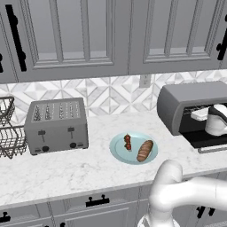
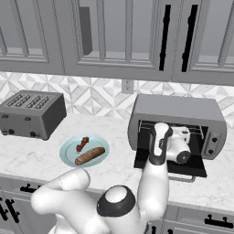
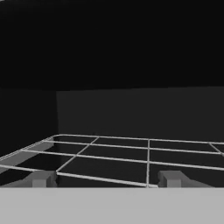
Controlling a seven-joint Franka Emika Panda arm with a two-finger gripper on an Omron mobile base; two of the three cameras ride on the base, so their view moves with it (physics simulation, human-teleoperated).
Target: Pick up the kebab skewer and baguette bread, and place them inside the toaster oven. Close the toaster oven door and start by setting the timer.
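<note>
Now: the claw [image 3: 105, 179] sits inside the oven [image 2: 178, 114], over the wire rack [image 3: 131, 153], while both foods wait on the plate [image 1: 119, 153].
Claw: its two tips stand well apart at the bottom of the hand view with nothing between them; it holds nothing.
Skewer: the skewer [image 1: 128, 142] lies on the plate at about 10 o'clock from the plate's middle, just beside the bread.
Bread: the bread [image 1: 145, 150] lies at about 3 o'clock on the plate, tilted, apart from the skewer.
Door: the door [image 2: 170, 165] hangs down flat in front of the oven mouth, so the cavity is open.
Step in hand: I judge that the hand needs to back out and go to the plate for the first pick.
How to do it well: draw the hand straight out along the rack, level, so the tips do not catch a wire or the top of the mouth; lift over the lowered door before swinging toward 9 o'clock; take the thin skewer across its stick, with the tips clear of the bread.
Risk: a low swing could knock the door.
Hand view gives: the rack wires and the dark back wall, and the spread of the tips.
Base views give: the plate on the tabletop [image 1: 80, 173], the slot toaster [image 1: 56, 125] at 9 o'clock, and the arm reaching into the oven.
</note>
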